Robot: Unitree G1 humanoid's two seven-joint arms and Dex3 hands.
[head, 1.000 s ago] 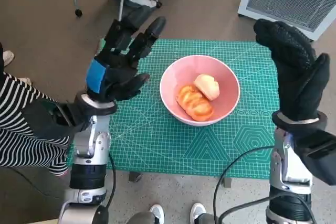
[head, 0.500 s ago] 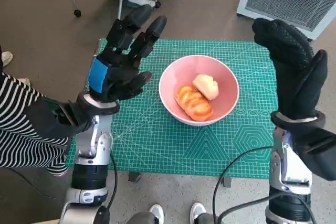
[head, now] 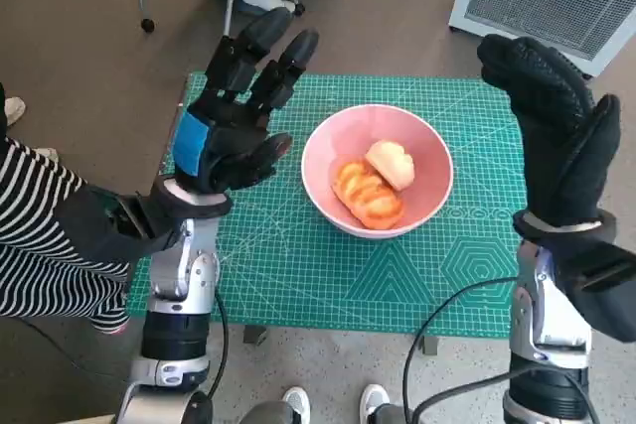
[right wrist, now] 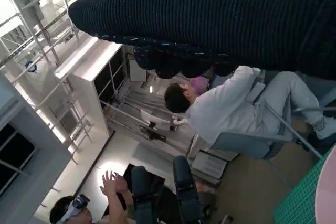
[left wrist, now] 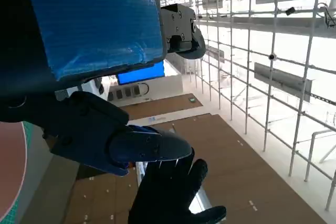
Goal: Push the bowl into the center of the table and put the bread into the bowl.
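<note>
Green mat [head: 298,265] carries bowl [head: 323,181] holding bread [head: 368,194]; left hand [head: 231,116] spread, right hand [head: 556,136] seemingly empty.

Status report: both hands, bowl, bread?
Left hand and right hand open, raised. Bowl mid-table, bread inside. Nothing in the way.

Green mat [head: 298,265] on table, bowl [head: 328,146] atop

Pink bowl [head: 343,213] holding orange and pale cream bread [head: 376,184], on a green gridded mat [head: 298,275]; blue-taped black left hand [head: 227,124].
</note>
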